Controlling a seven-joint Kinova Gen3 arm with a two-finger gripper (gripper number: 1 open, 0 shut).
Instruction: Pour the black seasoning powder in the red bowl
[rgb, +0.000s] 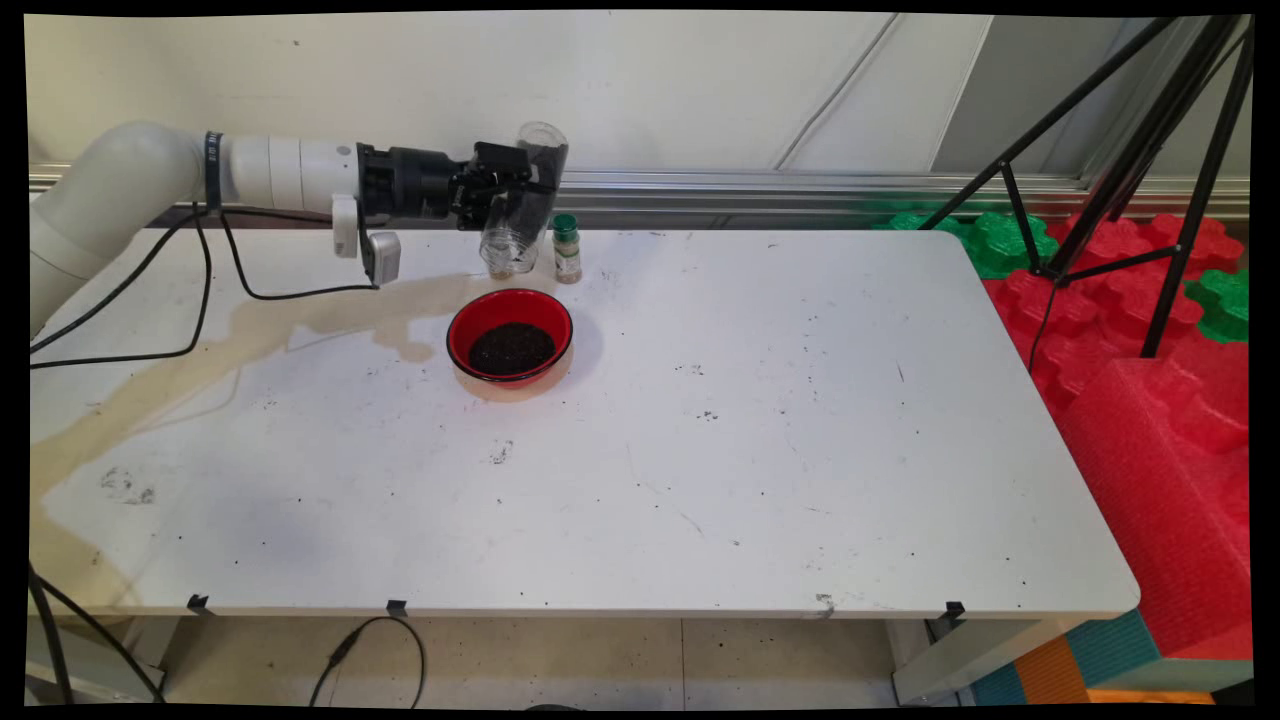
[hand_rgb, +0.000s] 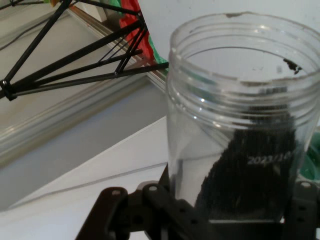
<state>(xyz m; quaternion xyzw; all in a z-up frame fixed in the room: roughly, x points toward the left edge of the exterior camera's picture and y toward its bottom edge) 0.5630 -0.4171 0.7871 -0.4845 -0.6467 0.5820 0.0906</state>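
My gripper is shut on a clear plastic jar near the table's far edge, holding it tipped mouth down well above the table. In the hand view the jar fills the right side, mouth open at the top of the picture, with dark grains lying toward its base. A red bowl with a heap of dark grains stands on the table just in front of the jar. A small spice bottle with a green cap stands upright right beside the jar, to its right.
The arm's brownish shadow runs across the left part of the white table. Black cables hang from the arm. A black tripod and red and green foam blocks stand to the right of the table.
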